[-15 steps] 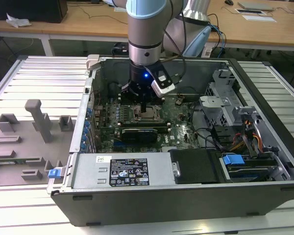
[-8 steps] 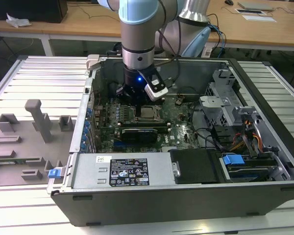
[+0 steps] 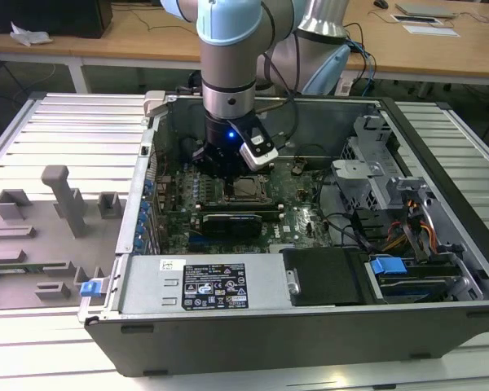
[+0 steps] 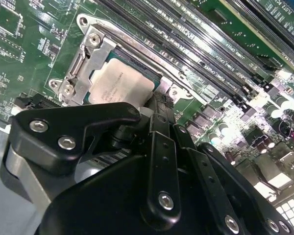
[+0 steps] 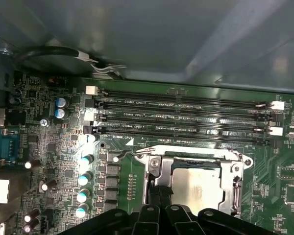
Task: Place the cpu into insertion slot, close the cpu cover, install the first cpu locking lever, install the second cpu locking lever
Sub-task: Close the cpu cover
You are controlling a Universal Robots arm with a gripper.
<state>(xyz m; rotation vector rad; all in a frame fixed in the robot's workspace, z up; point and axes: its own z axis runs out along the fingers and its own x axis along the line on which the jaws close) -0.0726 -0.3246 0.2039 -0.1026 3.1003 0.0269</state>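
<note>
Claw [image 3: 221, 171] is noted shut and empty; cpu [image 3: 246, 189], seated under cover [image 5: 235, 182], is seen just at its 4 o'clock in the exterior view.

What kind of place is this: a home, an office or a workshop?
Most likely a robotics lab or workshop. An open computer case lies on a ribbed metal table, a robot arm reaches into it, and grey fixture blocks stand beside it on the exterior view's left.

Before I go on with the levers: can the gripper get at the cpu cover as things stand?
Probably yes. The gripper hangs right at the edge of the cpu cover, which lies over the cpu, with nothing between them.
</note>
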